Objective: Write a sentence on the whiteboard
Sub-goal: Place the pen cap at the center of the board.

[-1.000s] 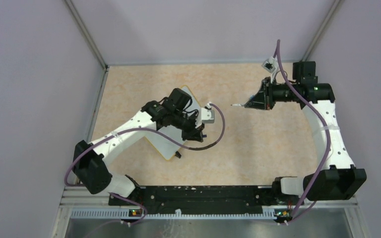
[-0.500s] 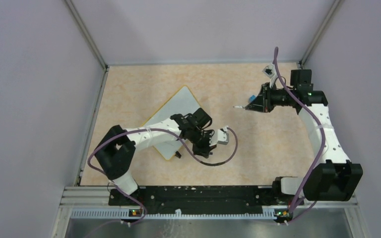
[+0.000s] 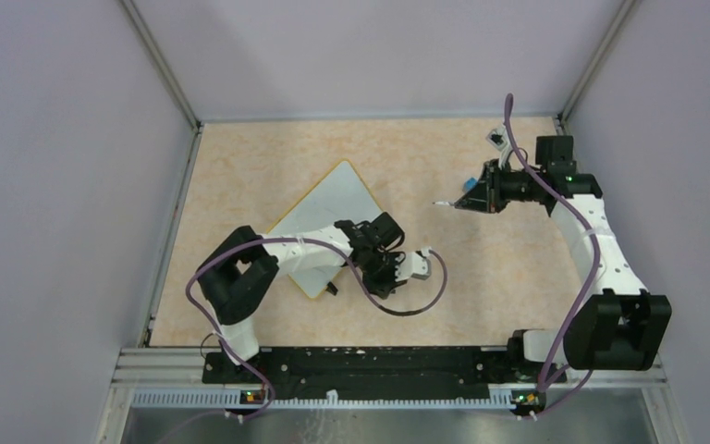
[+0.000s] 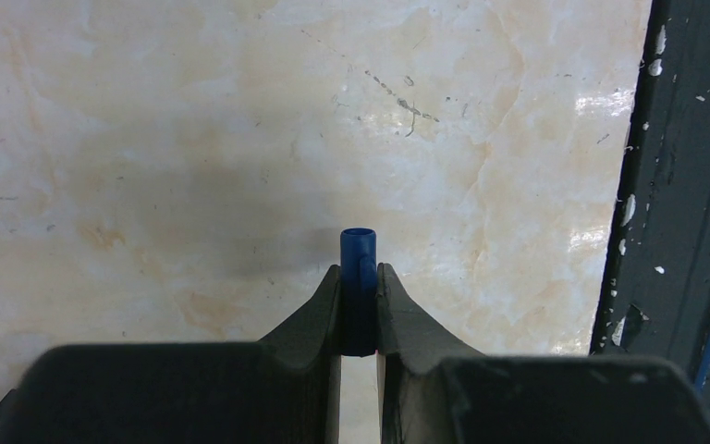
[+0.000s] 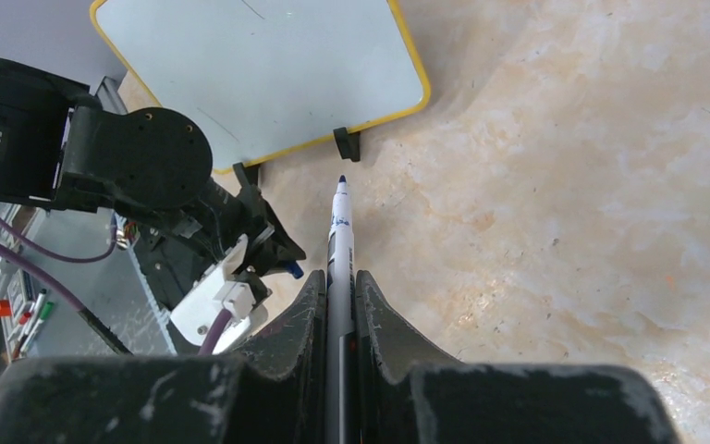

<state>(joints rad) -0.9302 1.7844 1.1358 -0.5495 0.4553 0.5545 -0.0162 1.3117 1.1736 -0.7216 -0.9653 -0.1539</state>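
Board [image 3: 319, 208] lies on the table [image 3: 499, 268], left of centre. L gripper [image 4: 359, 274] sits just off the board's near-right edge by the near corner, over bare table, w/ the L forearm crossing the board's near part. R gripper [image 5: 337, 282] is well apart to the right, far side, facing the board.

Board's long axis runs diagonally, near-left to far-right, one corner pointing to the far wall. Its two black feet [image 5: 347, 143] are on the long edge toward the R gripper. In the R wrist view the face looks plain white apart from a faint thin stroke near the far edge.

L gripper is clamped on a small blue cap [image 4: 358, 248], the cap's end sticking past the fingertips; a dark rail [image 4: 684, 185] shows at the right of that view. R gripper is clamped on a marker [image 5: 338, 231], tip bare and aimed at the board's footed edge, not touching it.

Vs 1 s ago: L forearm was over the board's middle and is now pulled back toward the near edge, so more of the face is uncovered. R arm has folded in a bit; marker tip sits at about the same spot.
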